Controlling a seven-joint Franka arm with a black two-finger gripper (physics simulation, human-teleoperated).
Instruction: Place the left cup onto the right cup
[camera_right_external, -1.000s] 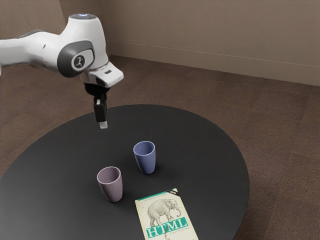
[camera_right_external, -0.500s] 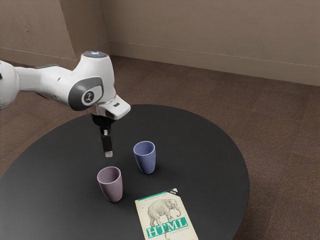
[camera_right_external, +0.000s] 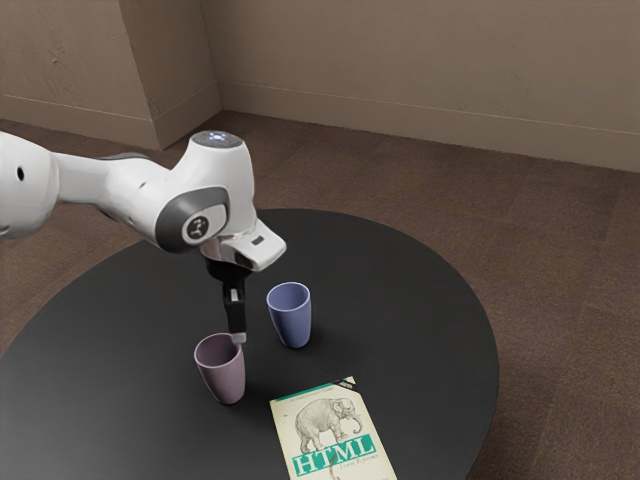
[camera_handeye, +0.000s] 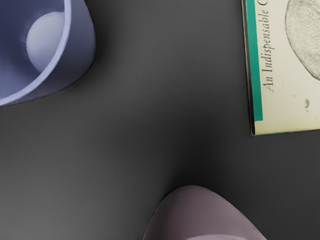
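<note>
Status: jaws hang point-down right at the rim of the mauve cup (camera_right_external: 220, 369), on the side facing the blue cup (camera_right_external: 289, 314). From the exterior view they're edge-on, so I can't tell how far apart they stand. Nothing is held as far as I can see, and I can't tell whether there's contact with the rim yet. The mauve cup is upright on the table (camera_right_external: 430, 300), further toward the exterior view's left than the blue one, so I read it as the cup to move and blue as the target. In the wrist view the mauve cup (camera_handeye: 200, 217) sits just under my hand. I'm off-centre over the wall rather than the mouth, which I take as a set-up for a rim pinch, not a grab around the body. The blue cup (camera_handeye: 37, 47) is also upright with its mouth open and nothing in it, near the mauve cup but not touching. My guess is there's enough gap that a straight lift won't clip it. The HTML book (camera_right_external: 331, 441) lies flat near the table's front edge, just beside the mauve cup on the side away from my arm (camera_right_external: 120, 195). It's off the line between the two cups, so it shouldn't block the carry. Main risk as I see it: tipping the mauve cup if the pinch lands unevenly, and it needs a good lift to clear blue's rim.
</note>
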